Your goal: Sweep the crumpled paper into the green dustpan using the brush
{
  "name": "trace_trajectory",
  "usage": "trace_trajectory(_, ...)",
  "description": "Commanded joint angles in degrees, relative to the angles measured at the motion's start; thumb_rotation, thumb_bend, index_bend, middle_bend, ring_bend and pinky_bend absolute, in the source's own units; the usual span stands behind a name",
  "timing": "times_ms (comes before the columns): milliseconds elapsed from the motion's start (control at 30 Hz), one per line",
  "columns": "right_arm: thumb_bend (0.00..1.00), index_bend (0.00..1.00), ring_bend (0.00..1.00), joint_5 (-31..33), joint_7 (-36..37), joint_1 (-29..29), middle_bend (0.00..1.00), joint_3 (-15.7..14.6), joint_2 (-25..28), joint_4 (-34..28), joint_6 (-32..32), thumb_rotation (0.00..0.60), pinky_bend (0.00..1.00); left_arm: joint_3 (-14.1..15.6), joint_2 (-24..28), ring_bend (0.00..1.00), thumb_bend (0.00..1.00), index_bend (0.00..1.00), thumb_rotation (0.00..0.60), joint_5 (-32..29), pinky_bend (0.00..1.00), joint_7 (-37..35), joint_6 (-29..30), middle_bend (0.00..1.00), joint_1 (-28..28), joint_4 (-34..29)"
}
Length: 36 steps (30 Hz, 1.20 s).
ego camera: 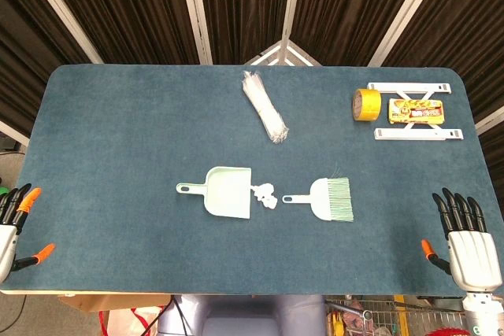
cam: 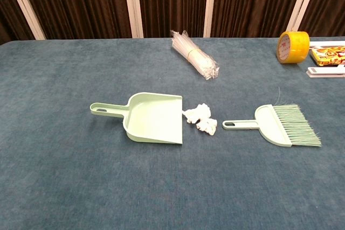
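Bright, even light; sharp focus

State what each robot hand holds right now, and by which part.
Nothing is held. The left robot hand and right robot hand rest open at the table edges; the brush lies untouched.

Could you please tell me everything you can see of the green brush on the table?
The brush is pale green and looks like plastic, with a short handle ending in a hanging hole and a flat head of green bristles. It lies flat on the blue table, handle pointing at the crumpled paper, bristles fanned away from it. Nothing touches it; both hands are far off.
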Motion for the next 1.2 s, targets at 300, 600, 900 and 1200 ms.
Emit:
trace_trajectory(300, 0.31, 0.0, 0.0, 0.22, 0.07, -0.05, 0.0, -0.33, 0.48, -0.59, -0.62, 0.6, 0.0, 0.13, 0.11, 0.0, 0.0, 0.0, 0.6, 0.04, 0.0, 0.08, -0.09, 0.0, 0.03, -0.12)
trace_trajectory(600, 0.31, 0.0, 0.0, -0.25, 0.05, 0.05, 0.0, -0.98, 0.8, -1.15, -1.36, 0.6, 0.0, 0.26, 0.32, 0.0, 0.0, 0.0, 0.6, -0.29, 0.0, 0.33, -0.83, 0.0, -0.15, -0.54)
trace_trajectory(900, 0.31, 0.0, 0.02, 0.05, 0.71, 1.4, 0.0, 0.35, 1.6, -3.88, -2.26, 0.6, 0.08, 0.31, 0.31, 0.0, 0.0, 0.0, 0.6, -0.44, 0.0, 0.58, -1.11, 0.0, -0.21, -0.89)
trace_trajectory(1200, 0.31, 0.0, 0.65, 4.9, -2.8, 8.87, 0.56, 6.53, 1.34, -9.15, -9.99, 0.6, 0.65, 0.15, -0.21, 0.0, 0.0, 0.0, 0.6, 0.12, 0.0, 0.75, -0.5, 0.0, -0.23, -0.59)
